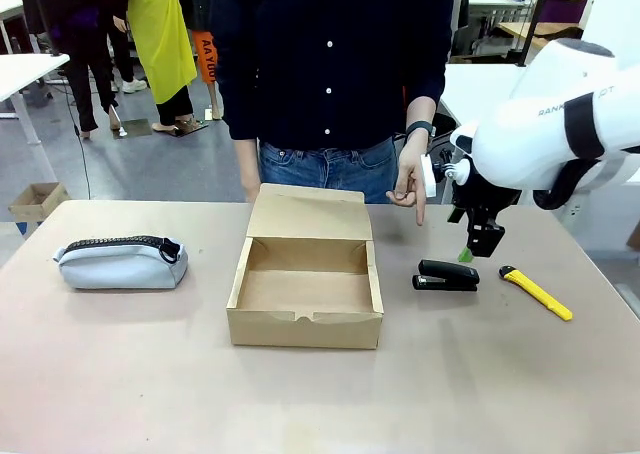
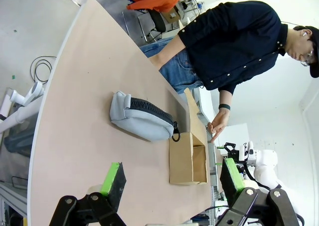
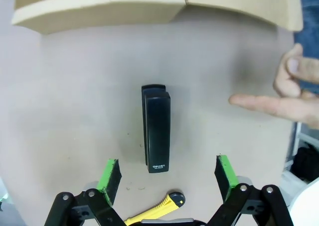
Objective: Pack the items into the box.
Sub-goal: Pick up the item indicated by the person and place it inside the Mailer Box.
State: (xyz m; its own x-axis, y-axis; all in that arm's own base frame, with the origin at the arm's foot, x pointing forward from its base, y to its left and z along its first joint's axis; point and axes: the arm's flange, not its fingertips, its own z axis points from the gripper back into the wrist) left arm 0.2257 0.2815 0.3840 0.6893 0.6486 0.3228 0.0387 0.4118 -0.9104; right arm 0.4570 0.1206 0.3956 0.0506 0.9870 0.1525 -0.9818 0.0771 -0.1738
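Beige table top (image 1: 120, 374), shared with a person standing at its far edge; we record the following on and above it.

1. Box (image 1: 300, 329): brown cardboard, at the table's middle, its lid flap raised along the far side and its opening facing up.
2. Pouch (image 1: 122, 262): grey-blue with a black zipper along the top, lying on the robot's left of the box, well apart from it.
3. Stapler (image 1: 447, 275): black, flat on the table to the right of the box, near it but not touching.
4. Utility knife (image 1: 536, 293): yellow and black, lying at a slant farther right, apart from the stapler.
5. Right gripper (image 1: 478, 246): we see it poised above the stapler, jaws spread wide and gripping nothing; in its wrist view the green pads (image 3: 110, 173) stand either side of the stapler's near end, clear of it.
6. Left gripper (image 2: 172, 178): jaws wide apart, nothing between them, raised off the table and facing pouch and box.
7. Person's hand (image 1: 410, 179): index finger pointing down, just behind the stapler.
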